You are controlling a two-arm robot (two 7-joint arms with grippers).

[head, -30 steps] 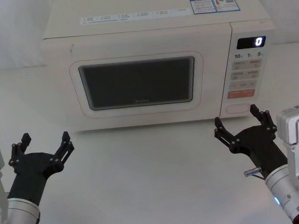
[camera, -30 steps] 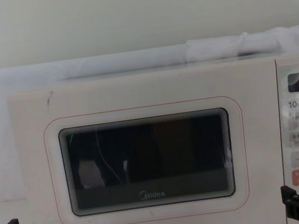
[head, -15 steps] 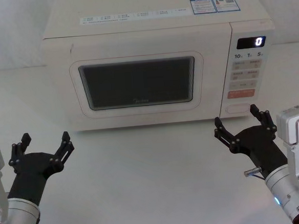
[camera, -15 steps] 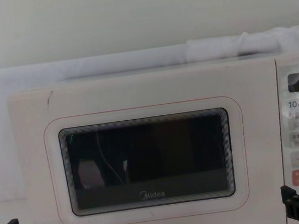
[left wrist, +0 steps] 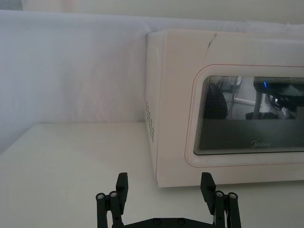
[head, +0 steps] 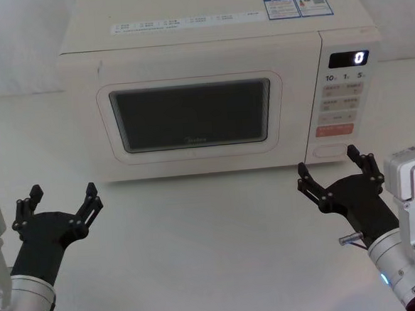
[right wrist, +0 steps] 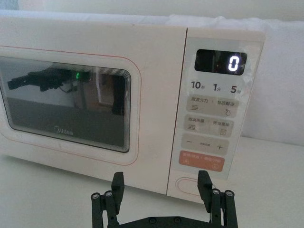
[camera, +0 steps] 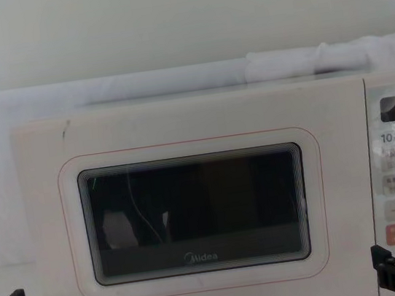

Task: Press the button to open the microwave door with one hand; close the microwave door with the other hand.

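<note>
The cream-white microwave [head: 213,27] stands at the back of the table with its door [head: 190,117] shut; the door [camera: 45,213] fills most of the chest view. The wide pill-shaped button [head: 330,150] sits at the bottom of the keypad strip, below the orange-red key [head: 334,130]. My right gripper [head: 327,163] hovers open just in front of the button [right wrist: 186,184], a short gap away, its fingers [right wrist: 204,183] spread wide. My left gripper [head: 62,190] is open near the table's front left, well short of the door [left wrist: 247,114], and its fingers [left wrist: 122,183] are spread.
The white table [head: 199,234] lies bare between the two arms. The black display [right wrist: 221,61] reads 0. A white cloth wall [left wrist: 71,71] stands behind and to the left of the microwave.
</note>
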